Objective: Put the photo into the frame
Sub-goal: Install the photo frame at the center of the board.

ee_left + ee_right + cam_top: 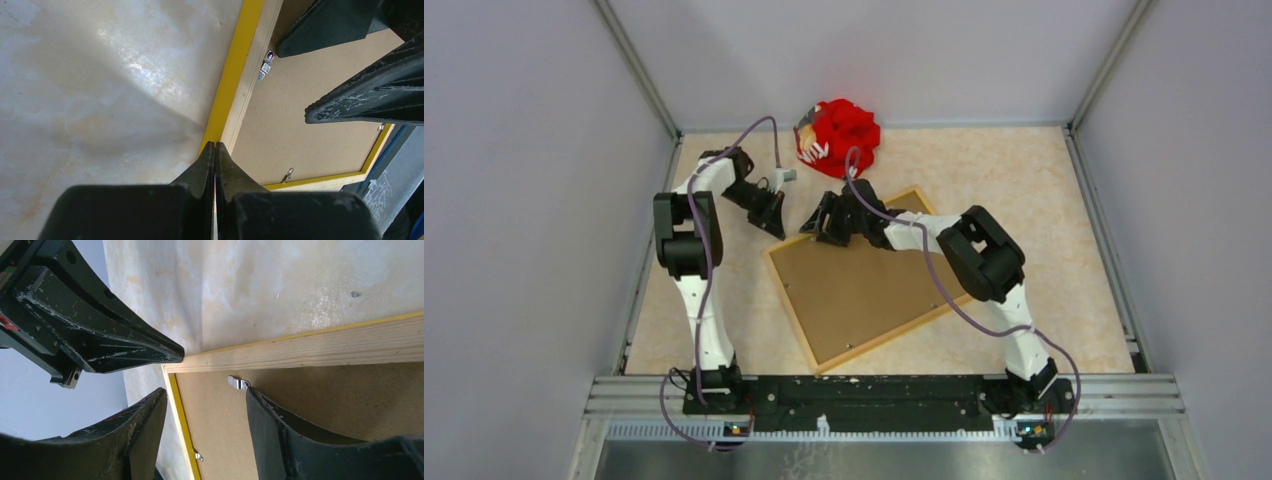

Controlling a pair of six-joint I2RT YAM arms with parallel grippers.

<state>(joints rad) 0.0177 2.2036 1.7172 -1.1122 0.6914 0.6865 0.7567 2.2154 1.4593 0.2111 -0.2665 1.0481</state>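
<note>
The frame lies face down and askew on the table, its pale wood back up and a brown backing board filling it. The photo is hidden. My left gripper is shut with nothing in it, its tip at the yellow edge by the frame's far left corner. My right gripper is open just above that same corner. In the right wrist view its jaws straddle the board's corner, with one fingertip beside a small metal clip.
A red bunched object sits at the back of the table beyond the frame. More metal clips line the frame's inner edge. Grey walls close the table in on the left, right and back.
</note>
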